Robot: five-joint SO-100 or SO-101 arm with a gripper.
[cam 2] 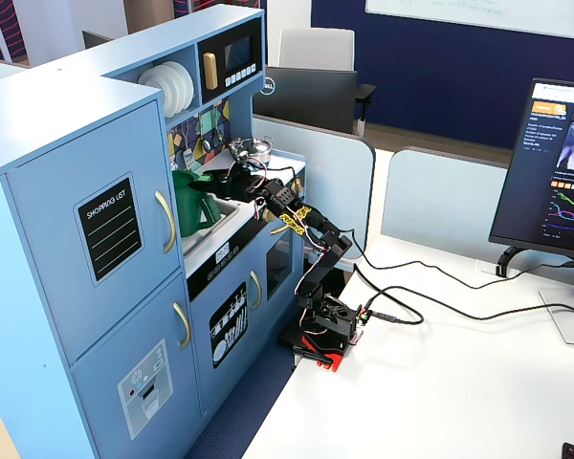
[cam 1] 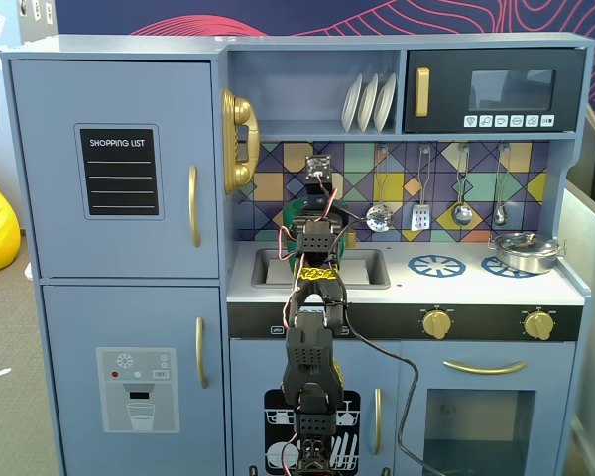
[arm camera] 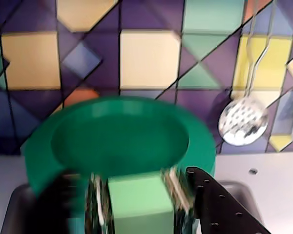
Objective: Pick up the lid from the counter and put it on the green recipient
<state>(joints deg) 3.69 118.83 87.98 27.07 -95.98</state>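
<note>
The lid (arm camera: 122,134) is a round green disc and fills the middle of the wrist view, blurred. My gripper (arm camera: 136,185) is shut on its light-green tab handle (arm camera: 136,204), with the black finger (arm camera: 219,204) at the right. In a fixed view, the lid (cam 2: 209,177) hangs at the top of the green recipient (cam 2: 193,210), a tall dark-green container standing in the sink. I cannot tell whether they touch. From the front, the arm hides most of both, and only a green edge (cam 1: 294,212) shows beside the gripper (cam 1: 317,213).
The sink (cam 1: 369,268) lies below the gripper. A shiny steel pot (cam 1: 524,250) sits on the right burner, with a blue burner ring (cam 1: 436,266) beside it. Utensils hang on the tiled back wall, and a slotted spoon (arm camera: 243,121) is close at the right.
</note>
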